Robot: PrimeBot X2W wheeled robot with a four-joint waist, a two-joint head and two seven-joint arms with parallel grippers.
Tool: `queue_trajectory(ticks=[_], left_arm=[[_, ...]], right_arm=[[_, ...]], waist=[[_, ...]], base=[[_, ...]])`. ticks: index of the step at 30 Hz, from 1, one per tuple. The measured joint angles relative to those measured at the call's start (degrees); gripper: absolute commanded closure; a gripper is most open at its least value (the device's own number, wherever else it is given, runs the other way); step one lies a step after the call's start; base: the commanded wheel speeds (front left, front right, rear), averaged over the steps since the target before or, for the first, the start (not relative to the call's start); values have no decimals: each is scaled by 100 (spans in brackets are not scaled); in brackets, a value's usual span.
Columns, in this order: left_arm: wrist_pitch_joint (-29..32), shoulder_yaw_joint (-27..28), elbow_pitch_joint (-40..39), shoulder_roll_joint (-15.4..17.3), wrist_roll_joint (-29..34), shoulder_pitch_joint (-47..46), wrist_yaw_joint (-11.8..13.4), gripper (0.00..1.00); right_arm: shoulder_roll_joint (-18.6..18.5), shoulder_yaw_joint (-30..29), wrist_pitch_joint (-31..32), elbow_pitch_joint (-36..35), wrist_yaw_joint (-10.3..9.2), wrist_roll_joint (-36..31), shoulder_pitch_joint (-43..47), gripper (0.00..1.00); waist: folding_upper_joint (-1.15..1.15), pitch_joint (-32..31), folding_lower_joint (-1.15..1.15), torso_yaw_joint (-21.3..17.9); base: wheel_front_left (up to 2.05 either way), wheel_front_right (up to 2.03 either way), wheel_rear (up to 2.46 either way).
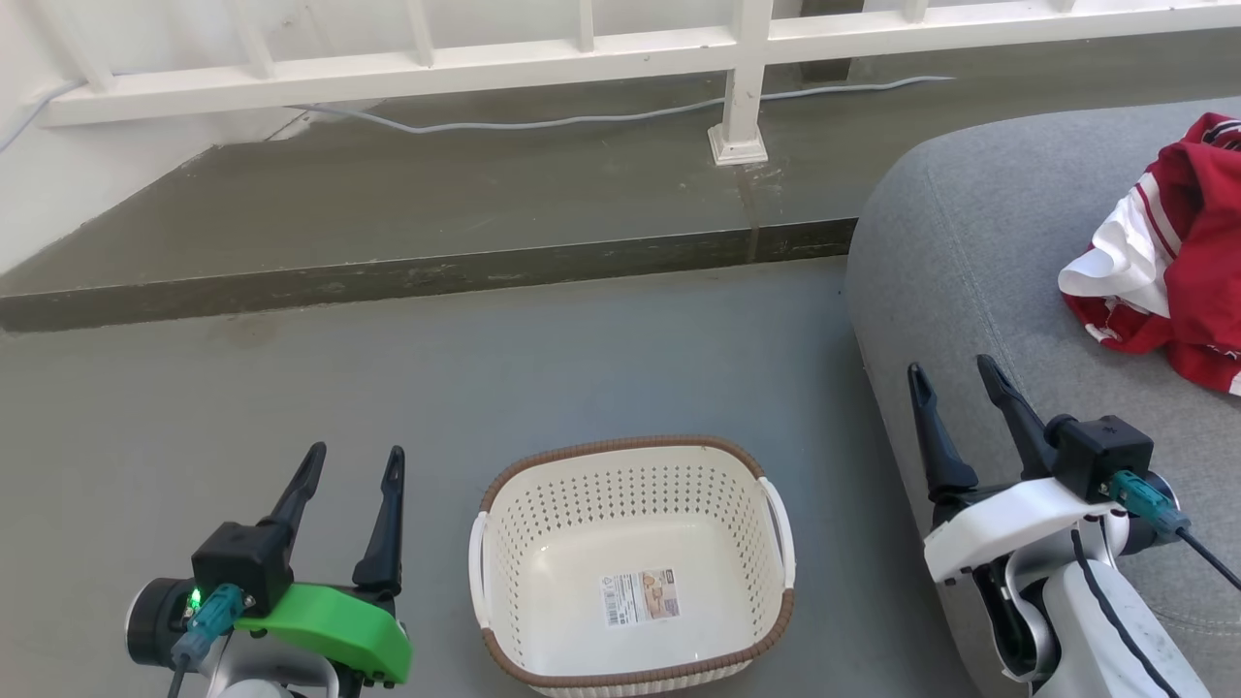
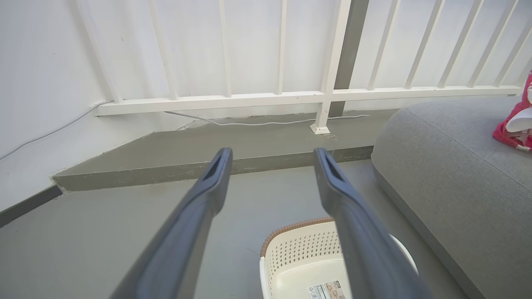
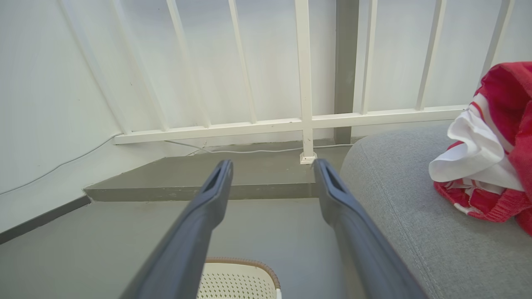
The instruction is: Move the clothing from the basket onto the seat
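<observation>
Clothing (image 1: 1183, 262) heaped on seat (image 1: 970, 271), well in from its rounded corner; basket (image 1: 620, 446) on floor, nothing inside. I judge it soft, light, floppy: pinch bunched fold. Left hand (image 1: 354, 456), right hand (image 1: 950, 366) both spread, empty.

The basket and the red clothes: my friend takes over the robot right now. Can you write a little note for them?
Left gripper: open, holding nothing, over the floor to the left of the basket.
Right gripper: open, holding nothing, by the near edge of the seat.
Basket: on the floor, no clothing in it, just a paper label on its bottom.
Clothing: lying crumpled on the seat.
Done: the clothing is out of the basket and on the seat.
Left: nothing that shows; the job looks finished.
</observation>
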Motion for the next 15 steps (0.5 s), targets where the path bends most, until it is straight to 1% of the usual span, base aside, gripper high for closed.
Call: queue_trajectory(ticks=[3,8,9,15], left_arm=[[0,53,-2,-22,1,6,0,0],[1,167,2,-98,13,27,1,0],[1,182,3,-125,20,43,1,0],[9,304,12,-164,59,125,1,0]], right_arm=[[-1,-4,45,-99,-49,0,30,0],[0,-1,99,-264,-58,-12,128,0],[0,0,100,-299,-96,-14,130,0],[1,7,158,-450,-147,-15,242,0]], waist=[[0,3,0,-4],[0,8,0,-12],[0,9,0,-13],[0,13,0,-17]], base=[[0,0,0],[0,0,0],[0,0,0],[0,0,0]])
